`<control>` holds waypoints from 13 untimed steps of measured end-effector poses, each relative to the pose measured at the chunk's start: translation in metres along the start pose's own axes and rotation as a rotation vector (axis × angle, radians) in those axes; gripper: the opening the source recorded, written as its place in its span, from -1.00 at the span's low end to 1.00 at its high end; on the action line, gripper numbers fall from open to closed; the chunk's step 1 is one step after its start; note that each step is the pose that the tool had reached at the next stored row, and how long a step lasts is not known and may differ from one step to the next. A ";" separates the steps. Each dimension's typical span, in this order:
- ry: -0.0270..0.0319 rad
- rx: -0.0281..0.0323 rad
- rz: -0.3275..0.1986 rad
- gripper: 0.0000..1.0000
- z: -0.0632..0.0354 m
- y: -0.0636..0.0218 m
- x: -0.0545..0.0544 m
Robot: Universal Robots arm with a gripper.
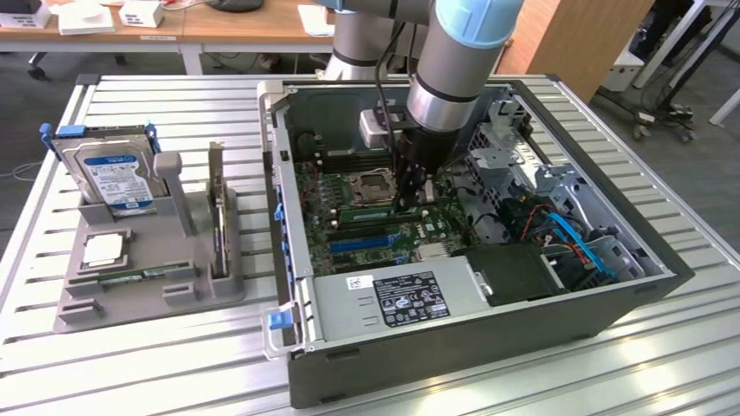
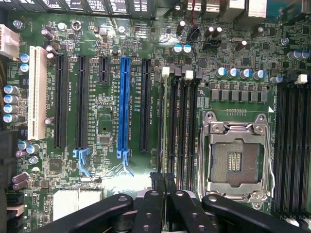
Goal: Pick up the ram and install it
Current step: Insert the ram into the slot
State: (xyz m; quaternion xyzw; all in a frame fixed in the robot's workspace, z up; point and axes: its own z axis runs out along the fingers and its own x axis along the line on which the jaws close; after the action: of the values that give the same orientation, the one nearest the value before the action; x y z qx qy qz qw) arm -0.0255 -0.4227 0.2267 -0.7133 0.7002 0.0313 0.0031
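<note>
Green ram [image 1: 367, 211] looks to be standing on edge in a memory slot of the motherboard [image 1: 399, 236], right at the tip of the claw [image 1: 407, 204]. Claw's clenched tight, fingertips [image 2: 156, 183] pressed together over the slots next to the CPU socket [image 2: 235, 154]. Can't tell if it's actually pinching the stick or just touching it.

Room is tight in there. The arm [image 1: 451, 78] drops through the open side of the PC case [image 1: 463, 347], with the drive cage [image 1: 509, 160] and blue cables [image 1: 578, 238] crowding the exterior view's right and the power supply [image 1: 387, 299] along the near wall.

Counting the grey holder [image 1: 139, 299] just beside the case on the exterior view's left: one hard drive [image 1: 113, 178], one expansion card [image 1: 217, 204], and one more green stick [image 1: 145, 276] standing on its long edge. On the board, one blue slot [image 2: 123, 107] and one white [image 2: 37, 92].
</note>
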 end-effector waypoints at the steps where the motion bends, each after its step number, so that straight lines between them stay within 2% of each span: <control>1: 0.0001 0.0000 0.000 -0.79 0.0003 0.0000 0.000; 9: -0.0003 0.0001 0.000 -0.79 0.0008 -0.0001 0.000; 13: 0.0000 0.0000 0.000 -0.79 -0.0022 0.0001 0.000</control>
State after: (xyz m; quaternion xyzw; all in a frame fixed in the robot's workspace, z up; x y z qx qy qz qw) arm -0.0255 -0.4226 0.2289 -0.7132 0.7002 0.0313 0.0031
